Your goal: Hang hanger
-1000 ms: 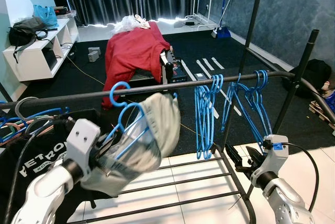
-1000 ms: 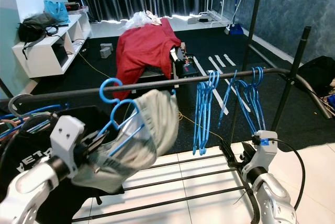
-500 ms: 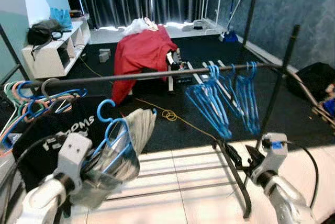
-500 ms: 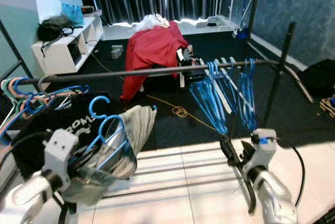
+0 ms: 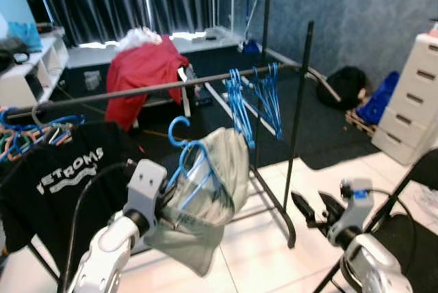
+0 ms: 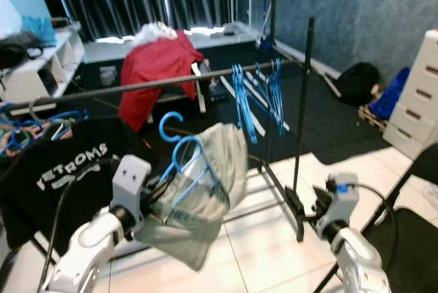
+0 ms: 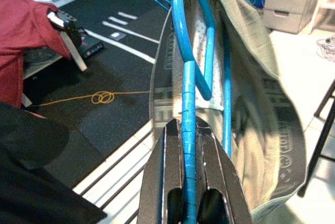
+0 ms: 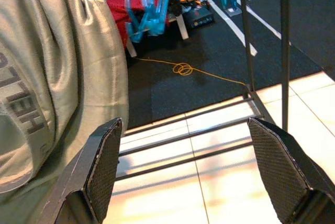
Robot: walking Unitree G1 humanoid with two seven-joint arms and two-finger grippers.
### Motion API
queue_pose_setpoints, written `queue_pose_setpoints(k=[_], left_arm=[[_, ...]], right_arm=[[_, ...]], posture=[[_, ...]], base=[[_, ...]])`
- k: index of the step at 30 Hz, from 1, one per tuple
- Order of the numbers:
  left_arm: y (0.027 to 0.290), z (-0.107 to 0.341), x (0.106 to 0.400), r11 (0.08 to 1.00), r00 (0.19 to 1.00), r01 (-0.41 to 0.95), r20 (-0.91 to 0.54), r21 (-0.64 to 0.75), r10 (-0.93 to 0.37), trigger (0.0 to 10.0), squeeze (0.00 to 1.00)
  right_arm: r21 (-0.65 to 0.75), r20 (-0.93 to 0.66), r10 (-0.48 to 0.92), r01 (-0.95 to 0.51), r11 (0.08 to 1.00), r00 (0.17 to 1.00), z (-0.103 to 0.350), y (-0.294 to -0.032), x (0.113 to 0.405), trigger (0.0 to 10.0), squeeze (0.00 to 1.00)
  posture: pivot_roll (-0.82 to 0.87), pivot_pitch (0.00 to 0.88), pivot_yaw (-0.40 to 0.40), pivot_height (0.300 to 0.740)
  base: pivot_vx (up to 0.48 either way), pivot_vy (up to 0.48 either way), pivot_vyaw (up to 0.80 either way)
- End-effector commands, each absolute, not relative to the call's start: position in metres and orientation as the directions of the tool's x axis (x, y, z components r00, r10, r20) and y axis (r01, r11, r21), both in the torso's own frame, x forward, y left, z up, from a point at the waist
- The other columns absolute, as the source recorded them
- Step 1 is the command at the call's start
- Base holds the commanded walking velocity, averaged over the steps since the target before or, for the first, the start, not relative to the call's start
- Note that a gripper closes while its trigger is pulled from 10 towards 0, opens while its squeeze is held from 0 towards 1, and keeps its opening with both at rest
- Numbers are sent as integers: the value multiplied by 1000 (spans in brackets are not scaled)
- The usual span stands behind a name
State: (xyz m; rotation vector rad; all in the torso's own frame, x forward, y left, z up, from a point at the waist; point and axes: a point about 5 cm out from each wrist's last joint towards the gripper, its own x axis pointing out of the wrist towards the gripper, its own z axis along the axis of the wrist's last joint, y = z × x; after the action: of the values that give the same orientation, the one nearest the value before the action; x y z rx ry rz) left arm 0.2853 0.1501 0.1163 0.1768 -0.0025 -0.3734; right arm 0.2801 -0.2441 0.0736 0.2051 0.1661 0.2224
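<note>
Over the last second the whole picture has swung right and pulled back, which we read as the camera turning with the body, not the room moving: the rail (image 5: pixel 144 90) that crossed just above our load a second ago now sits farther off and higher, and a white drawer unit (image 5: pixel 410 111) has come in at the far right. Our left tool (image 7: pixel 189 179) is clamped on the blue hanger (image 5: pixel 188 170), its stem pinched between both black fingers (image 7: pixel 157 182), with the grey-green shirt (image 5: pixel 212 190) draped over it and the hook (image 5: pixel 176 127) standing free below and near of the rail. We judge the hanging not yet done; the turn seems to have opened distance, so the hook would have to rise and travel away from us to catch the bar. Our right tool (image 5: pixel 316 209) hangs low at the right with its fingers spread wide and nothing between them. For room, the bare stretch of rail between the black printed shirt (image 5: pixel 61 176) on the left and the bunch of empty blue hangers (image 5: pixel 253 98) on the right looks the clearest landing; the upright post (image 5: pixel 300 129) and the rack's floor bars (image 8: pixel 193 135) edge the right side
</note>
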Motion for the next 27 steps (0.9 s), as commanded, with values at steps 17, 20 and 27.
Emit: queue_pose_setpoints(k=[17,20,27], left_arm=[[174,122,302,959,986,159,8,235,-165,10000,0],[186,119,303,965,997,74,-3,252,-75,10000,0],[213,107,299,971,993,-87,-53,221,101,10000,0]], right_arm=[[222,-111,281,-252,942,953,76,-235,278,10000,0],[208,-111,305,-278,938,946,77,-232,277,10000,0],[182,-115,329,-305,935,937,77,-230,276,10000,0]], posture=[[-84,0,10,740],[-84,0,13,740],[-79,0,15,740]], base=[[0,0,188],[0,0,800],[0,0,800]])
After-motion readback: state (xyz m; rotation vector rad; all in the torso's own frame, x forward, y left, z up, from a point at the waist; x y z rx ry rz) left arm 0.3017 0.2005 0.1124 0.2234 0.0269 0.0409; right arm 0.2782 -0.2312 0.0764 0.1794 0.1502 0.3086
